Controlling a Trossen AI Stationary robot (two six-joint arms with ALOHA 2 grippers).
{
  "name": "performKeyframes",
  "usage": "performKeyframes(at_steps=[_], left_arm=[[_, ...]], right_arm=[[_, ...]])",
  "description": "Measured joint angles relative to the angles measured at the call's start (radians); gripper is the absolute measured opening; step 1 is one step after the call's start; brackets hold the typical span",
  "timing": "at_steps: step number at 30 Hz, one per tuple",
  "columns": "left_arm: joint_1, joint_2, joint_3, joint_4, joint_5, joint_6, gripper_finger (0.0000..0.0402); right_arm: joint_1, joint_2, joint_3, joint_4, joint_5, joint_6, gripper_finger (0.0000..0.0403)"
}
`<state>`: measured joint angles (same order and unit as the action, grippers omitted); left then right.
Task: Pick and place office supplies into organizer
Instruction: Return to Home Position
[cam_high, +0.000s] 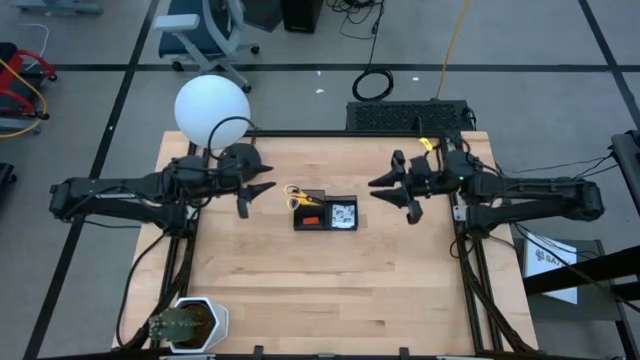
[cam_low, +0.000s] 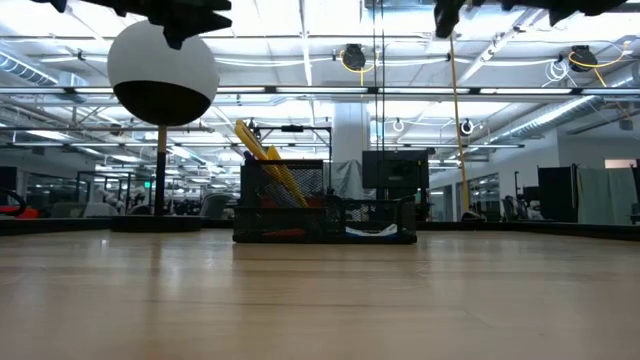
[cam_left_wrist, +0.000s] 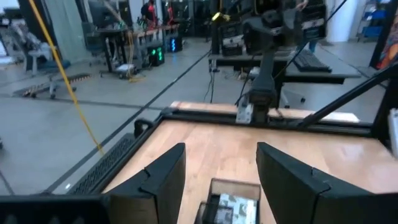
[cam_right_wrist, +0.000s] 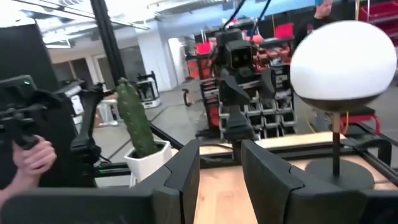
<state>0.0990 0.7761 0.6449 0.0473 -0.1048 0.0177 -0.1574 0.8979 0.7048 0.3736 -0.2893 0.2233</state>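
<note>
The organizer (cam_high: 325, 213): a black mesh tray at the middle of the surface (cam_high: 330, 290), between my two claws and touched by neither.
My left claw (cam_high: 258, 190): raised just left of the organizer, fingers partly open with nothing held; from that wrist, the tray's near edge shows through the gap.
My right claw (cam_high: 388, 188): raised to the right of the organizer and apart from it, fingers parted by a narrower gap, gripping nothing.
The scissors (cam_high: 296, 195): standing in the left compartment, yellow handles up and leaning out over its far-left corner.
The eraser (cam_high: 310, 221): a small orange-red piece low in that same compartment, as best I can tell.
Right compartment: a pale patterned item (cam_high: 343, 213) lies flat inside; I cannot tell what it is.
Loose supplies: I see none on the bare wood.
Handling, scissors: stiff and probably the heaviest piece here; I would pinch them across the closed blades near the pivot, since the smooth handle loops may twist in my grip.
Handling, eraser: light and rubbery, so it should not slip; a gentle squeeze across its short sides would do.
Handling, organizer: light mesh that would likely slide if nudged, so I should lift clear.
Stage: filling looks finished to me; what remains is drawing both arms back.
Nearby: a globe lamp (cam_high: 211, 110) far left, a potted cactus (cam_high: 185, 322) near left.
</note>
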Motion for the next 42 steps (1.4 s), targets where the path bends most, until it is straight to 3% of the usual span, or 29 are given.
performKeyframes(at_steps=[7,12,21,30,42], left_arm=[[-0.032,-0.071,0.000,-0.045,-0.001,0.005,0.0200],[-0.054,-0.111,0.000,-0.075,-0.001,0.020,0.0200],[-0.066,-0.177,-0.067,-0.023,-0.060,0.018,0.0200],[-0.065,-0.283,-0.161,0.087,-0.054,-0.001,0.0200],[-0.118,-0.362,-0.233,0.136,-0.045,-0.010,0.0200]], right_arm=[[0.023,-0.140,0.000,-0.121,0.006,-0.021,0.0110],[0.040,-0.230,-0.016,-0.180,0.077,-0.038,0.0110],[0.042,-0.402,-0.182,0.006,0.109,-0.037,0.0110],[0.042,-0.539,-0.259,0.049,0.140,0.000,0.0110],[0.042,-0.599,-0.500,0.429,0.138,0.044,0.0110]])
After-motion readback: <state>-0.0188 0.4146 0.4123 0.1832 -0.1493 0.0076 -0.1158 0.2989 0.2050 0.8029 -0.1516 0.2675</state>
